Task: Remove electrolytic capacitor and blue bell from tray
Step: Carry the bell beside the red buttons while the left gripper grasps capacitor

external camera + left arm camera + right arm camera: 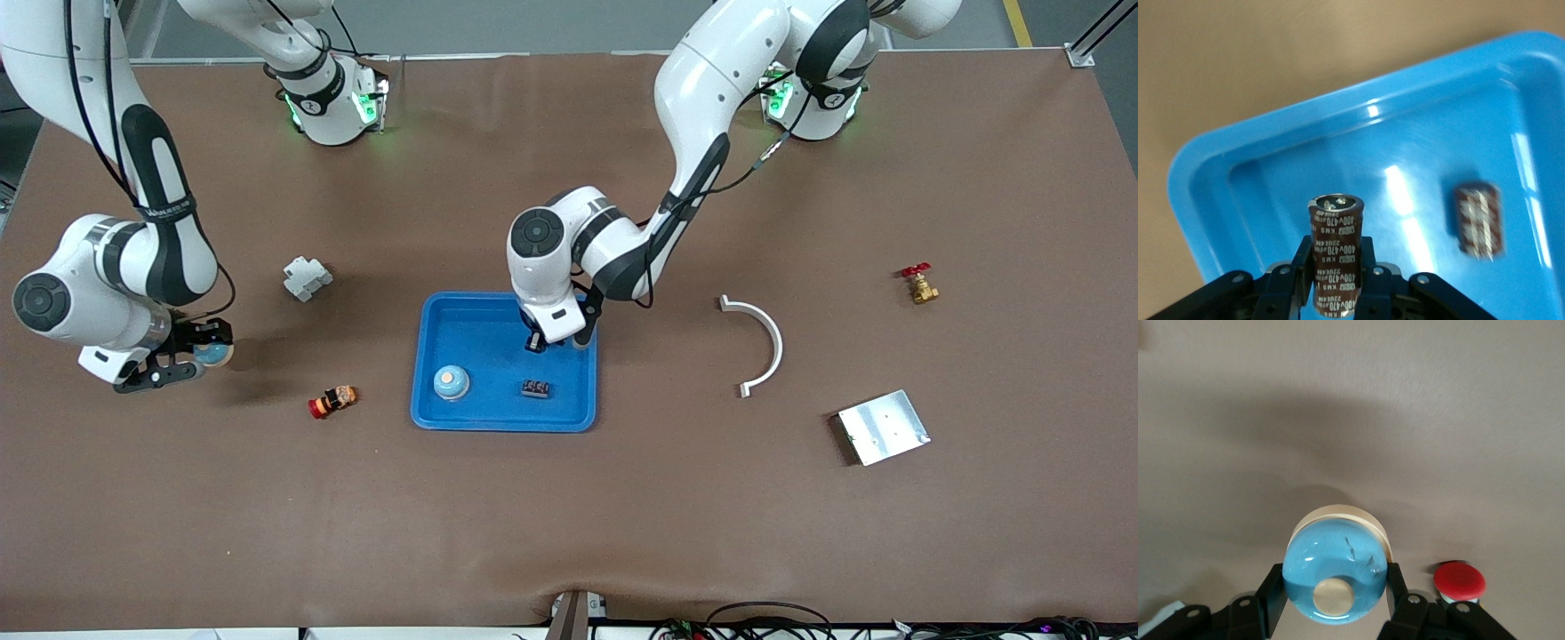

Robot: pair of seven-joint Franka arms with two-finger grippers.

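L gripper (536,340) is over the blue tray (462,326), at the part of it farther from the front cam. Jaws clamped on a brown capacitor (1336,250); its long axis lies across the fingers (1293,280), terminal end facing the wrist cam. L wrist view shows tray floor under it, so the cap is not yet out of the tray.

A 2nd dark part (536,388) lies flat on the tray floor, nearer the front cam than the L gripper. In L wrist view it reads as another brown capacitor (1478,220), on its side, well apart from the held one.

R gripper (197,354) is off the tray, toward the R arm's end of the table, over bare tabletop. Jaws clamped on a blue bell (1335,573), dome and cream button facing the wrist cam, cream base away from it. Can't tell if it's touching the table.

A 2nd blue bell (452,382) still sits upright in the tray, in the corner nearer the front cam and toward the R arm's end.

Key relation: held capacitor is over the tray; the closest rim is the one toward the L arm's end, so the carry-out prob goes that way. Remaining bell is closer to R arm; that's R's pick once it drops its load.

Red-capped button thing (332,401) lies on the table near the R gripper, between it and the tray.
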